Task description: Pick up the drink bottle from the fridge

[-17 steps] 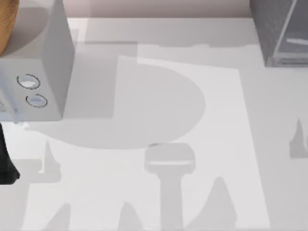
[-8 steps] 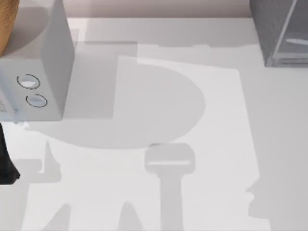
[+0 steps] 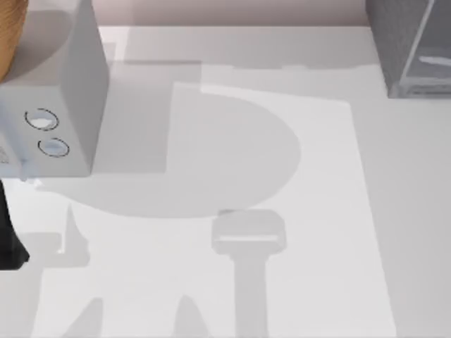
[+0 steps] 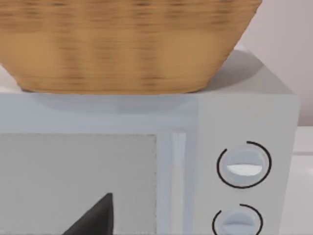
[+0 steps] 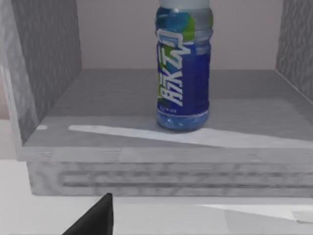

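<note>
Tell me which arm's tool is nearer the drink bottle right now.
Right. Its wrist view faces the open fridge with the drink bottle standing upright inside, just ahead. The left wrist view faces the microwave with a basket on top, at the table's left side.

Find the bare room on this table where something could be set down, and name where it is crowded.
The white tabletop is bare between the light grey box with two dials at left and the dark grey fridge at right. Inside the fridge, the blue drink bottle stands mid-shelf.

top: down on table | left wrist: close, microwave | right wrist: close, fridge
</note>
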### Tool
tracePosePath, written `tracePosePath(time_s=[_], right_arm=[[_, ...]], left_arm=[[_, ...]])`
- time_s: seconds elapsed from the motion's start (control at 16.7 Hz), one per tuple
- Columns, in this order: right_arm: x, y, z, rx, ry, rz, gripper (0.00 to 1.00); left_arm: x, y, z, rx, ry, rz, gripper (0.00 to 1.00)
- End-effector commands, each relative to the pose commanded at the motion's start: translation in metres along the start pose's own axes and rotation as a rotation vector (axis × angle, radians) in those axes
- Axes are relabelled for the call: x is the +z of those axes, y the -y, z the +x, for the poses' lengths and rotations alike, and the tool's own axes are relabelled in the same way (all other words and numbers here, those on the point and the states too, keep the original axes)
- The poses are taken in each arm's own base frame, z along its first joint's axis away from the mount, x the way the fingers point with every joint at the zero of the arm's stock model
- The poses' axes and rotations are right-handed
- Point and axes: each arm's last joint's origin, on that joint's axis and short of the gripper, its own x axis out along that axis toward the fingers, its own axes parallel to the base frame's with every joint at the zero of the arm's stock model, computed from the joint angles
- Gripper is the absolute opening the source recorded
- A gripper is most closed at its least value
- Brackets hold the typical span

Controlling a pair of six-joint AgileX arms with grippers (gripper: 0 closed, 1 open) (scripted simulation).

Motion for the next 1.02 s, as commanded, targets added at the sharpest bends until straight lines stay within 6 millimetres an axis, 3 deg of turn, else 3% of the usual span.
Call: tracePosePath(time_s=[0.3,0.48,0.66,1.02], right_arm=[[0.000,-0.001,0.000,0.003,-0.004,0.002,1.00],[-0.003,0.003,0.018,0.003,-0.009,-0.002,1.00],[-0.005,0.010,0.059,-0.002,-0.006,-0.010,1.00],[-0.001,0.006,0.172,-0.009,0.016,-0.019,1.00]], left_arm=[[0.000,0.000,0.000,0.000,0.000,0.000,1.00],[0.000,0.000,0.000,0.000,0.000,0.000,1.00],[0.000,0.000,0.000,0.000,0.000,0.000,1.00],[0.000,0.000,0.000,0.000,0.000,0.000,1.00]])
